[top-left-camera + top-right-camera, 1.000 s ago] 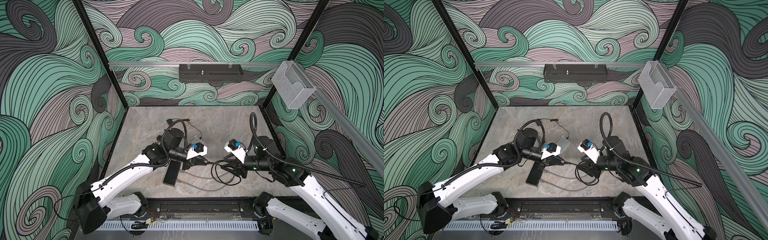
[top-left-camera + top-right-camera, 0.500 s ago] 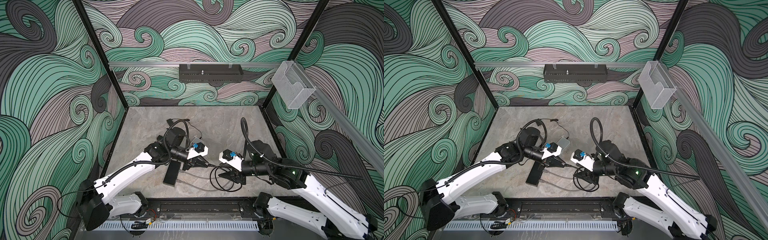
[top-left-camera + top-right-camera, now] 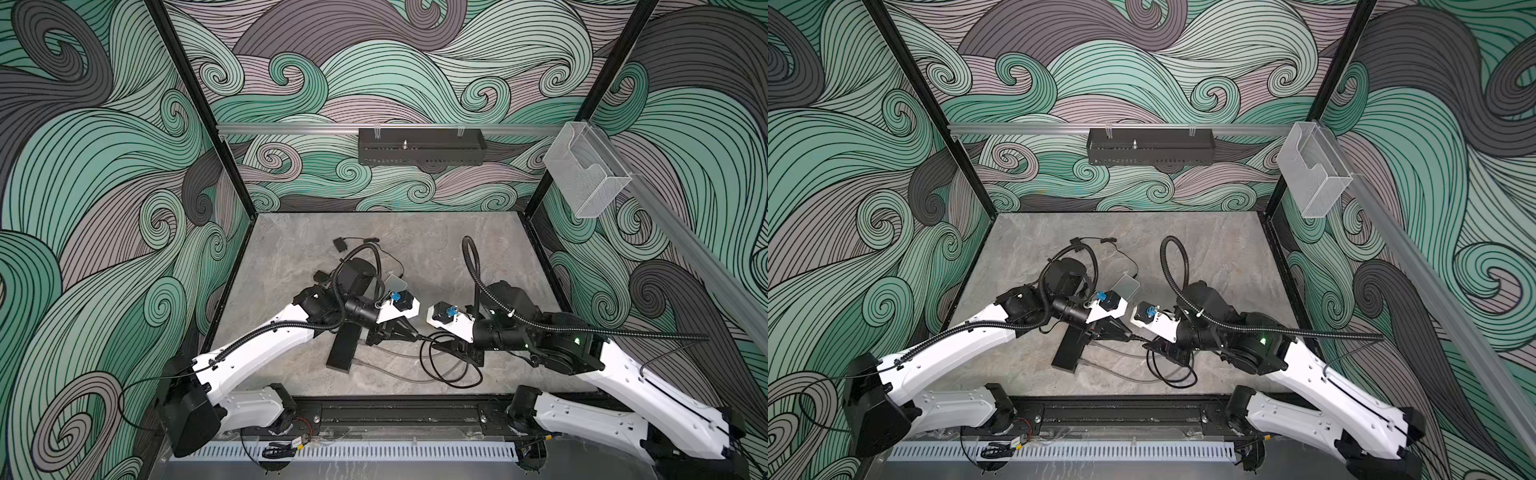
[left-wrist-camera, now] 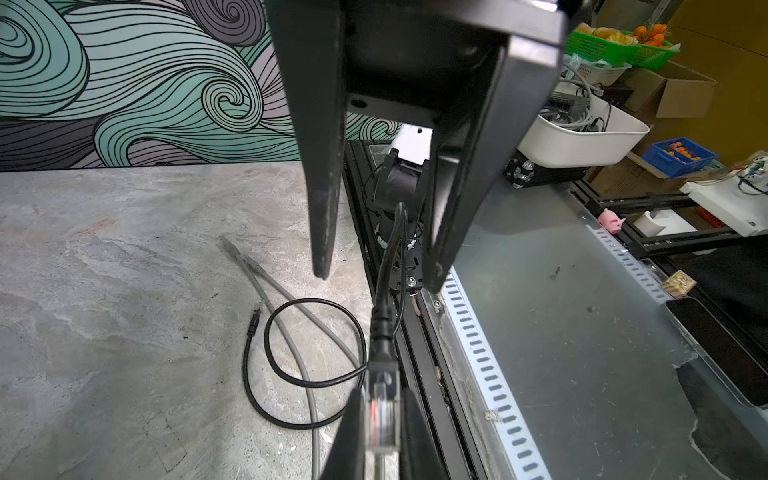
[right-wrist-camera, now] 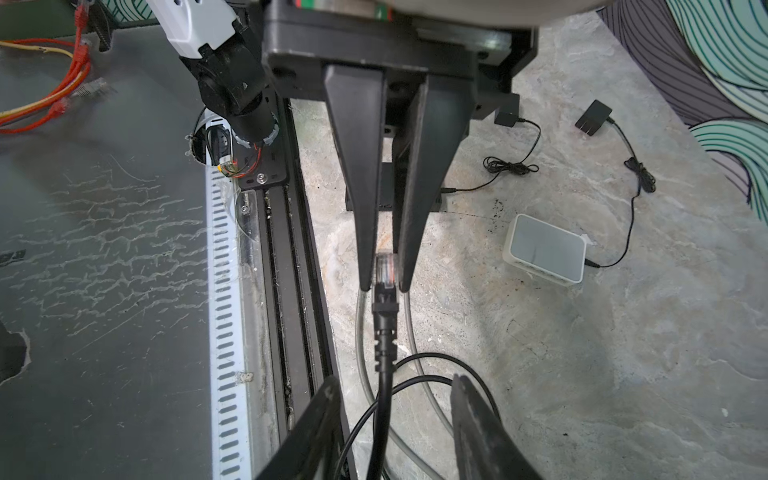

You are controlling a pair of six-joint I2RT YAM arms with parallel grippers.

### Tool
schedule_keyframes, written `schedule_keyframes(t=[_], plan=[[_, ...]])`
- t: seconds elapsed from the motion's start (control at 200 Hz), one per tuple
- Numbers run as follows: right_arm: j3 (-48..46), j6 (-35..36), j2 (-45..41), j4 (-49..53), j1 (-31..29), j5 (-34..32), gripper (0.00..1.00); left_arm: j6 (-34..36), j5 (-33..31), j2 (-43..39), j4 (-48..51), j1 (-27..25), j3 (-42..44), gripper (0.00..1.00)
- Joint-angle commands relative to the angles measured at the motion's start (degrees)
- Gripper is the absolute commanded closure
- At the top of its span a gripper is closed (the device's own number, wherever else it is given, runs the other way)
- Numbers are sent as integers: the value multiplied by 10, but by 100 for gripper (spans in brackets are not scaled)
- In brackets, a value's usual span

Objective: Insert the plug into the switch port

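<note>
A clear plug (image 4: 383,419) on a black cable (image 4: 384,266) is pinched between the fingers of my left gripper (image 4: 380,399), which is shut on it high above the table. My right gripper (image 5: 395,380) faces it tip to tip. It is open, its fingers astride the black cable just behind the plug (image 5: 385,270) without touching it. In both top views the two grippers (image 3: 415,336) (image 3: 434,341) meet at the table's middle front. A black switch (image 3: 345,347) lies flat under the left arm. Its ports do not show.
A small white switch (image 5: 544,249) with its power lead sits behind the left gripper (image 5: 384,286). A grey cable (image 3: 386,353) and the black cable's loops (image 3: 453,374) lie on the stone table (image 3: 415,245). Two black adapters (image 5: 594,118) lie further back. The front rail (image 3: 399,413) runs close by.
My right arm has swung left and down until its gripper meets the left one, and its jaws have narrowed around the black cable. The left gripper has kept hold of the plug.
</note>
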State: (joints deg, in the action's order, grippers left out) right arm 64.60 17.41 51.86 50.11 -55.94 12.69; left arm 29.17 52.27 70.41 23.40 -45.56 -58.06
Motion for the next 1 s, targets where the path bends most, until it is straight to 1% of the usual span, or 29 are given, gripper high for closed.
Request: schedule_keyframes(t=[0.0,0.455,0.906,0.996], plan=[[20,10,20,7,-3,-11,61,10,1,3,16,-5,-22,100],[-3,-5,30,-10,-4,42,65,10,-2,0,16,-8,-21,100],[-16,-13,31,-10,-3,41,66,7,-3,-2,12,-8,-21,100],[-18,-13,33,-10,-4,29,62,7,-1,-2,12,-8,-20,100]])
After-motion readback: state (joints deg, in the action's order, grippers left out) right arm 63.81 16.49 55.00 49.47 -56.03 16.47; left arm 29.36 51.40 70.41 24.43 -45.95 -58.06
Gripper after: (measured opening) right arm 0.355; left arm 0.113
